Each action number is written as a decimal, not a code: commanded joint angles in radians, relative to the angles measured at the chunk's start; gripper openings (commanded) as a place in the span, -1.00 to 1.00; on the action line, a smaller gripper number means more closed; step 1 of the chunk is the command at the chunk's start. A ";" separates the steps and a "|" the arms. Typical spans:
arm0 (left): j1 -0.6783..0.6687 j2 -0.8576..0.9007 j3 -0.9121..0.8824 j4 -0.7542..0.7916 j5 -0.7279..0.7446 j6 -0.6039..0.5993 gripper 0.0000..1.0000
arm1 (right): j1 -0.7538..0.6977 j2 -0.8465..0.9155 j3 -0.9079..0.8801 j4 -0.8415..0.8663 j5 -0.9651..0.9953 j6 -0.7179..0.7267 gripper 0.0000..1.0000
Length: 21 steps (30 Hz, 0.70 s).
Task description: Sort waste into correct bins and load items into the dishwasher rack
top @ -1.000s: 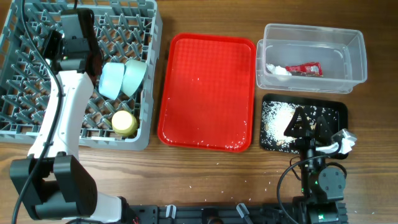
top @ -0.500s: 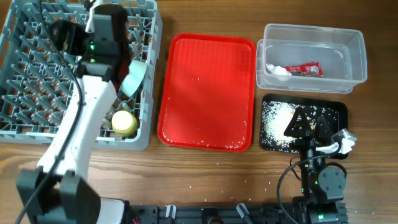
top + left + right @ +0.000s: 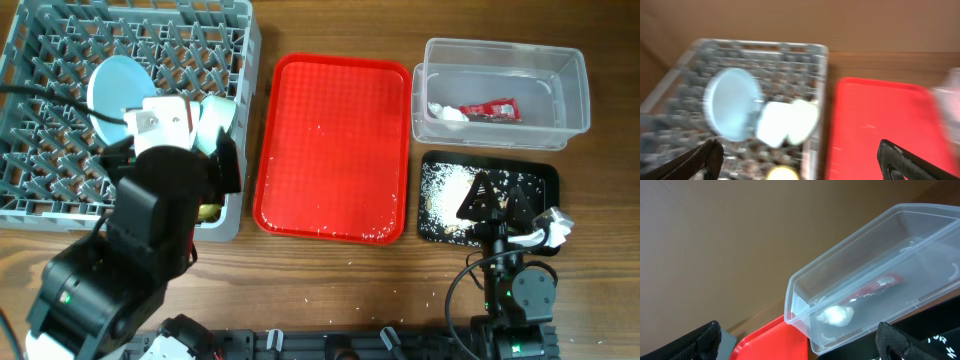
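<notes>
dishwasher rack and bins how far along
Done: plate, bowls and yellow cup sit in the rack; wrapper in the clear tub; crumbs in the black tray. In hand: nothing, left gripper and right gripper open. Left: stray crumbs on the red tray.

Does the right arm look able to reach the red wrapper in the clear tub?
Likely yes: the clear tub has no lid, the red wrapper lies uncovered, the right gripper is close.

Black left arm (image 3: 150,228), white housing; black right arm (image 3: 512,285), black cables.
</notes>
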 commanded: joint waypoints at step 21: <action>0.234 -0.719 -0.920 0.701 0.708 -0.036 1.00 | -0.004 -0.007 -0.002 0.002 -0.004 0.007 1.00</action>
